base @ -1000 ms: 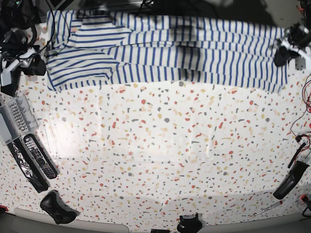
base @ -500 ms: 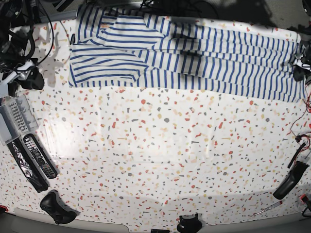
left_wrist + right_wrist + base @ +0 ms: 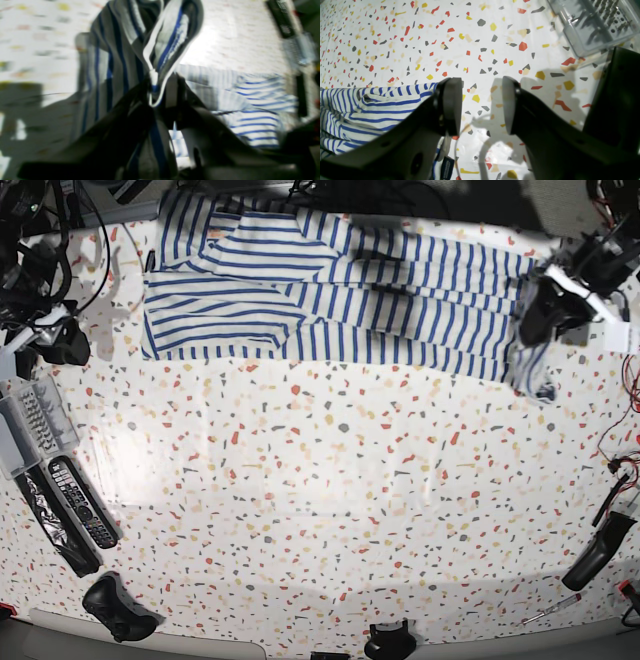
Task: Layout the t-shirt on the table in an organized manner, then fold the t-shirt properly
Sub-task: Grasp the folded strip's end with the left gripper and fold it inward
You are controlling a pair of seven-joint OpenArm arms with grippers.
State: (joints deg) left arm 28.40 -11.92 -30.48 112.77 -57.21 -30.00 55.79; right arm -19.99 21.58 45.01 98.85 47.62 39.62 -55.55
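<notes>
Base view shows the white blue-striped cloth t-shirt (image 3: pixel 350 310) folded long at the far edge of the speckled white table (image 3: pixel 330 510). Left gripper (image 3: pixel 160 100) pinches its hem; right gripper (image 3: pixel 480 105) hangs spread, holding nothing. Best lay the hem down slowly and flat.

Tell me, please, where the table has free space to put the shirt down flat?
The wide middle of the table is bare, from below the t-shirt to the near edge. The left edge is crowded by a clear tray and remotes; cables and tools line the right edge.
</notes>
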